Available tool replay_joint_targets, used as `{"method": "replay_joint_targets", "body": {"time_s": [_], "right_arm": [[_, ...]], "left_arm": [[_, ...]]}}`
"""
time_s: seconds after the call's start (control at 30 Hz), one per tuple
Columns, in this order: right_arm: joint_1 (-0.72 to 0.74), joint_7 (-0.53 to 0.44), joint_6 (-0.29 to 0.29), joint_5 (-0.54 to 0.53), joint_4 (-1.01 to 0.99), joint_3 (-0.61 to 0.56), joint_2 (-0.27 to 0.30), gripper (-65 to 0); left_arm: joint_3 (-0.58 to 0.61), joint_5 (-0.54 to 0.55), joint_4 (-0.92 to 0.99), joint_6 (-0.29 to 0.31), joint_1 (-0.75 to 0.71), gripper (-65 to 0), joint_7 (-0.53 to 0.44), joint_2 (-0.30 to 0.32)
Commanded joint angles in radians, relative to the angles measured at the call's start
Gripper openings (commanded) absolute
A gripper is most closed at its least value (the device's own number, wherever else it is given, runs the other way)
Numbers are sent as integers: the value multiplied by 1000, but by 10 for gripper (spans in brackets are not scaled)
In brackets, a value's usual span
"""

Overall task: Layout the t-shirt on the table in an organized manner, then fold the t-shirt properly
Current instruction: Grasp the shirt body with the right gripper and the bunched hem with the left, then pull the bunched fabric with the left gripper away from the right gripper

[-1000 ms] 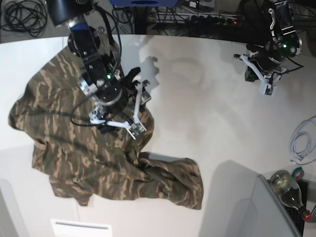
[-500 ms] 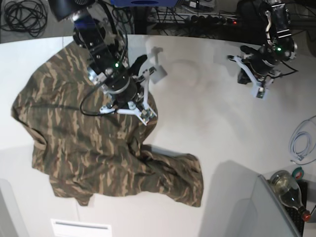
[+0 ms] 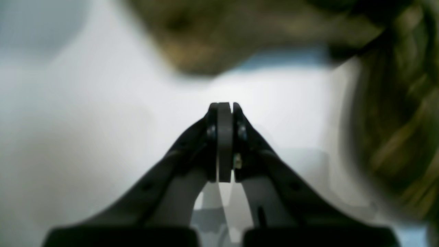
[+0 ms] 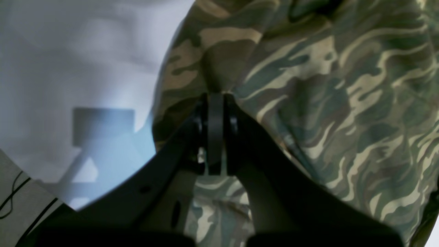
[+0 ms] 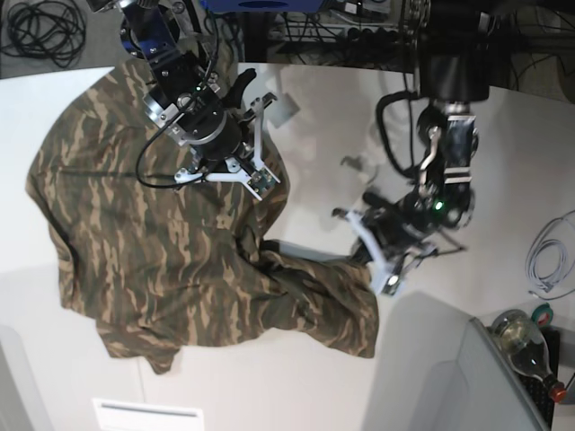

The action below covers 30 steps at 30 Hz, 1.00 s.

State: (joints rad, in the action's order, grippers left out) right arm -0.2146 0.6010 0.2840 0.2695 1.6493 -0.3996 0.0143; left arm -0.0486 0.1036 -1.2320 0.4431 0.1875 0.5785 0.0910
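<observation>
While wrinkled, soft camouflage t-shirt (image 5: 162,233) drapes smooth table (image 5: 323,171).

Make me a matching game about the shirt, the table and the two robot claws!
Things:
1. t-shirt
2. table
3. left gripper
4. right gripper

States:
A. shut, pinching cloth
B. smooth and white
C. shut on nothing, over bare tabletop
D. camouflage, crumpled

Pairs: 1-D, 2-B, 3-C, 4-A

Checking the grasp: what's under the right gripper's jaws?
The t-shirt lies under the right gripper; a fold of it bunches at the jaws' shut tips. Whether cloth is pinched between them is hidden, as is the table beneath.
</observation>
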Motion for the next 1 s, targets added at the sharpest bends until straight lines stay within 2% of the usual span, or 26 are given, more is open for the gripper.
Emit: {"method": "replay_joint_targets", "body": {"time_s": [0.0, 0.1, 0.17, 0.23, 0.3, 0.4, 0.47, 0.57, 0.67, 0.83, 0.97], "right_arm": [[5, -19, -2, -2, 19, -2, -6, -650], [4, 17, -1, -2, 21, -6, -4, -650], [2, 35, -1, -2, 21, -9, -3, -650], [-9, 38, -1, -3, 29, -14, 22, -650], [-16, 41, 1, -3, 47, -35, 46, -650], [-35, 41, 1, -5, 79, -54, 94, -650], [-49, 41, 1, -5, 110, -55, 118, -650], [-78, 41, 1, -5, 179, -48, 175, -650], [-102, 41, 1, -6, 236, -48, 235, -650], [-139, 41, 1, -6, 253, -48, 289, -650], [-165, 35, 1, -6, 253, -49, 313, -650]], "left_arm": [[5, 3, 19, -8, 51, -650, -21, 0], [10, 3, 179, -8, 178, -650, -24, -40], [26, 2, 343, -10, 278, -650, -82, -55], [48, -20, 519, -45, 360, -650, -190, -67], [114, -86, 777, -143, 458, -650, -363, -90], [214, -140, 1099, -231, 562, -650, -625, -130], [269, -155, 1196, -278, 588, -650, -728, -147], [346, -160, 1164, -373, 573, -650, -740, -144], [381, -157, 1096, -464, 541, -650, -737, -81], [381, -152, 1087, -473, 547, -650, -739, 17], [381, -152, 1081, -473, 548, -650, -739, 60]]}}
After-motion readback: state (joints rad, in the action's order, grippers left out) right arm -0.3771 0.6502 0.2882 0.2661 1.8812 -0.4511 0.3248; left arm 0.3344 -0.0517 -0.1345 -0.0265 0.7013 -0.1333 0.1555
